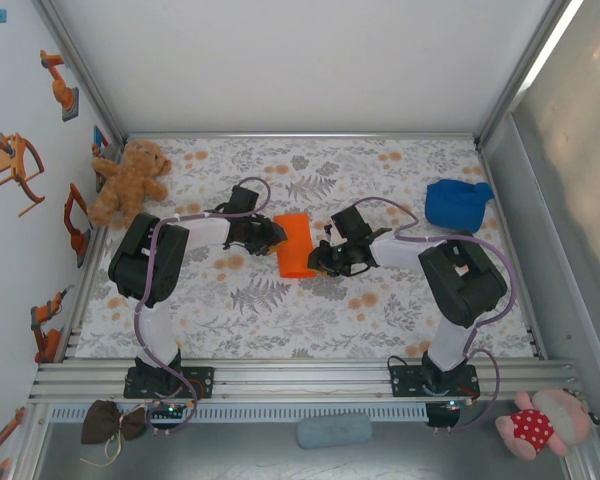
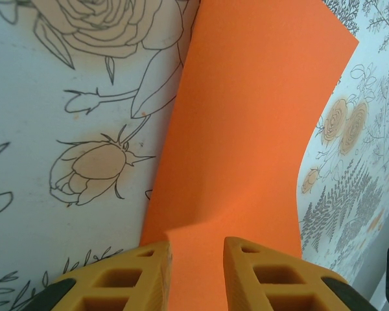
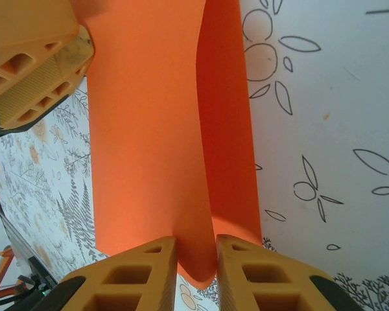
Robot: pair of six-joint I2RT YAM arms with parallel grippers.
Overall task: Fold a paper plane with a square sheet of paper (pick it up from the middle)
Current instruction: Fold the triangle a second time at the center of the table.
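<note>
Part open at opposite edges, the left tool (image 1: 267, 232) and the right tool (image 1: 327, 258) both flank the square sheet of paper (image 1: 295, 245), which sits between them over the middle of the tabletop (image 1: 280, 320), long axis running near to far. Both arms are equally close. The right wrist view shows two curved layers; from above it looks like one strip.

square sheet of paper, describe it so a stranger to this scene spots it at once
On the flower-patterned table, look at the middle, where the two arms meet. The square sheet of paper sits between the left end effector and the right end effector: thin, bright orange, unlike the blue cloth lump or brown teddy bear.
</note>
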